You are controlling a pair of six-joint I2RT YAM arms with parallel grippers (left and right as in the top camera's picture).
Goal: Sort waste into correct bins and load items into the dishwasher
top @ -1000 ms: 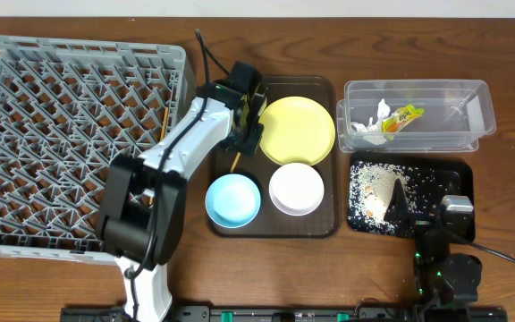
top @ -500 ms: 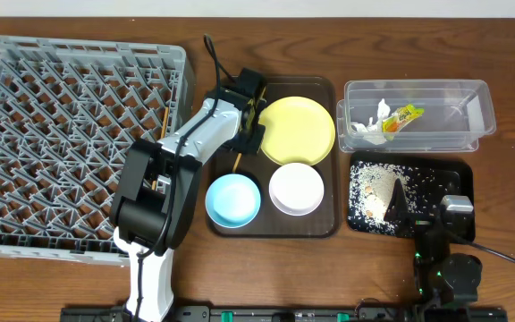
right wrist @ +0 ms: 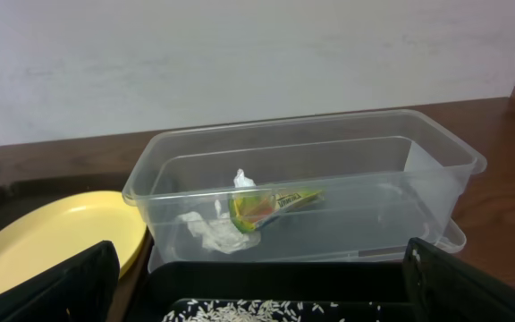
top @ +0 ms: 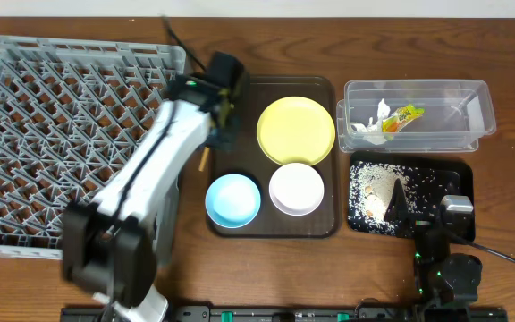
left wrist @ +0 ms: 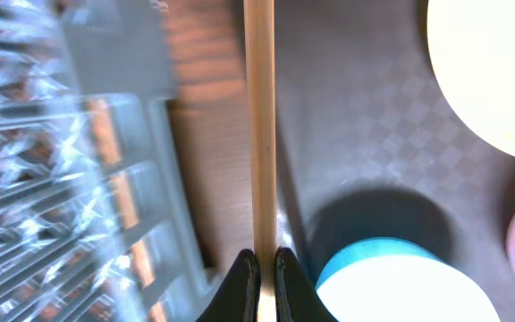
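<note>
Left wrist view: left gripper (left wrist: pixel 259 265) pinches chopstick (left wrist: pixel 259 134) tight. Stick hangs over gap between grey rack (left wrist: pixel 61 179) and brown tray (left wrist: pixel 365 116). Best: carry over rack, go low, lay flat inside, then let go.

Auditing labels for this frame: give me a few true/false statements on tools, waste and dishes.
1. The left tool is shut on a chopstick. True.
2. Rice crumbs lie in the black tray. True.
3. The snack wrapper lies in the black tray. False: it is in the clear tub.
4. The yellow plate, blue bowl and white bowl sit on the brown tray. True.
5. The right tool grips the white bowl. False: it is open and empty.
</note>
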